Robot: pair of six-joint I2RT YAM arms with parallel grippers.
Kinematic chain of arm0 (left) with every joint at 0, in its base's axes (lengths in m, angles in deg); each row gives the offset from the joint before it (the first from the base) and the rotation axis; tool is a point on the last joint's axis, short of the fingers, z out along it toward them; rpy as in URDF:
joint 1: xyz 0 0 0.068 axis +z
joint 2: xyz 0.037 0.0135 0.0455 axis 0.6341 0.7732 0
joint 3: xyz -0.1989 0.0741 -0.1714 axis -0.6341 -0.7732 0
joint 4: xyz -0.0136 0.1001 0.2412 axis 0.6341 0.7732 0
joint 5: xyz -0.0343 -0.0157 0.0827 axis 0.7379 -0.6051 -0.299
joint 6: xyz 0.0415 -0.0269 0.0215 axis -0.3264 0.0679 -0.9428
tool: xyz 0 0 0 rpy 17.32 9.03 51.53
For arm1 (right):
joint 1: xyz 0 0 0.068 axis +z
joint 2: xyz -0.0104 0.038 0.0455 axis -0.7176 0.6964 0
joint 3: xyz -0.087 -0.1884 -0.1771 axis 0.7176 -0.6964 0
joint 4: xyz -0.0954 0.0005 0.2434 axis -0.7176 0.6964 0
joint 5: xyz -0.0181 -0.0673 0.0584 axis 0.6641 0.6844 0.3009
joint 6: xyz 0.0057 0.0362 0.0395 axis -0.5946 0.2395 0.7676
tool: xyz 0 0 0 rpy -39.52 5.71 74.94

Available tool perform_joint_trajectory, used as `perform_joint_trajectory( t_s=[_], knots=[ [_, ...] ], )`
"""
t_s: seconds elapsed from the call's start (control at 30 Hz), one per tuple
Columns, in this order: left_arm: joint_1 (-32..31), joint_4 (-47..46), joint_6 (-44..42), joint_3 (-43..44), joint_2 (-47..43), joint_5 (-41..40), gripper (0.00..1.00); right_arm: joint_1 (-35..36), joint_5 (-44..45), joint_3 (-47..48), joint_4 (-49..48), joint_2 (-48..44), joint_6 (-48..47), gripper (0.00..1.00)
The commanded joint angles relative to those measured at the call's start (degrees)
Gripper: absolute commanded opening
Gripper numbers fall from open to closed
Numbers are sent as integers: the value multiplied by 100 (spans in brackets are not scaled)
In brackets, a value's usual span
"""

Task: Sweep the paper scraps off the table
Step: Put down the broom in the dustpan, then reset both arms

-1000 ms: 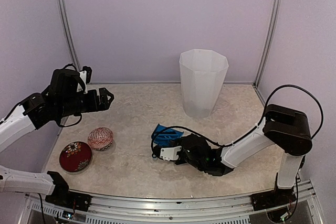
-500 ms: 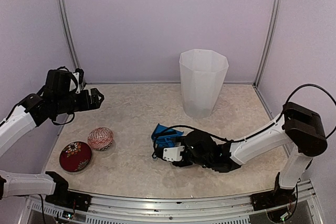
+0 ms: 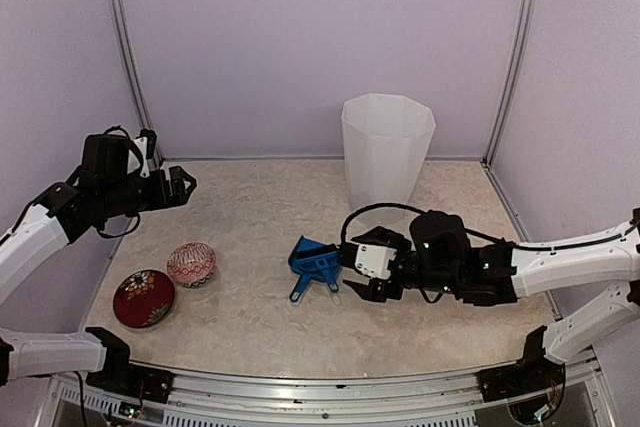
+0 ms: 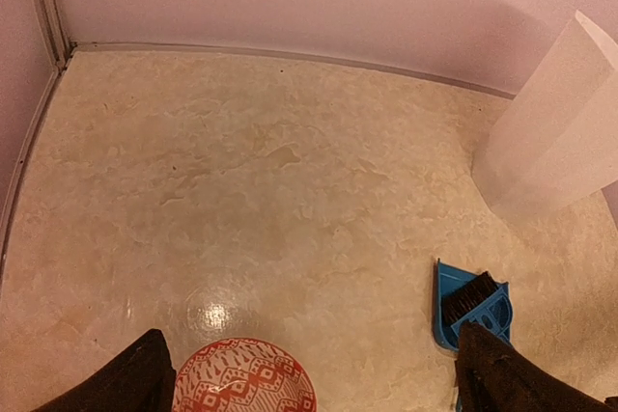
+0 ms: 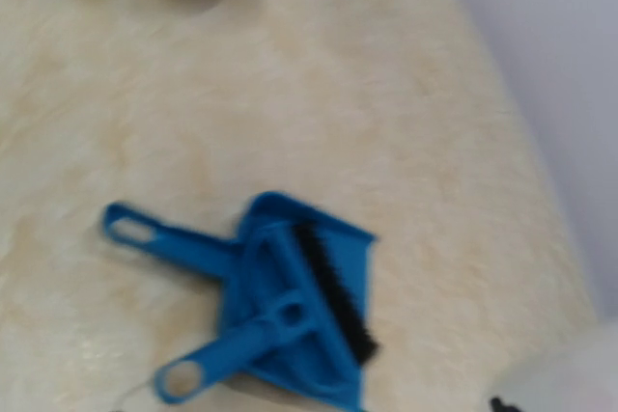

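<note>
No paper scraps show in any view. The beige marble table [image 3: 250, 212] carries a blue dustpan [image 3: 312, 265] with its brush [image 5: 333, 287] lying inside it, both loose on the surface. My right gripper [image 3: 349, 271] hovers just right of the dustpan, jaws spread and nothing between them; its fingers are out of the right wrist view, which looks down on the dustpan [image 5: 290, 311]. Above the table's left edge my left gripper [image 3: 183, 187] hangs wide open and empty. Its dark fingertips [image 4: 130, 381] frame the bottom of the left wrist view.
A tall white faceted bin [image 3: 387, 157] stands at the back, right of centre. A red patterned bowl [image 3: 191, 264] and a dark red dish [image 3: 143, 298] sit at the front left. Metal frame posts and lilac walls close the table in.
My right gripper has opened, let go of the dustpan and brush, and drawn back to the right. The left arm pulled back slightly to the left.
</note>
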Motion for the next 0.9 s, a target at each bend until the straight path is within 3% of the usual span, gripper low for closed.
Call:
perform_joint_trajectory(
  t_s=[0.0, 0.43, 0.53, 0.73, 0.87],
  knots=[
    [92, -265, -31, -130, -176, 13, 99, -388, -232, 105, 353, -472, 611, 79],
    [390, -554, 88, -321, -483, -588, 99, -2197, -346, 106, 82, -883, 2348, 82],
    [395, -1180, -25, -678, -722, -671, 99, -2559, -38, -148, -123, -1141, 2585, 99],
    [399, -2593, -273, -1641, -1313, -1014, 99, -3363, 714, -935, -873, -1698, 2613, 100],
    [432, -3505, -504, -2183, -1546, -1180, 99, -3759, 1278, -1947, -2275, -1901, 2310, 100]
  ],
)
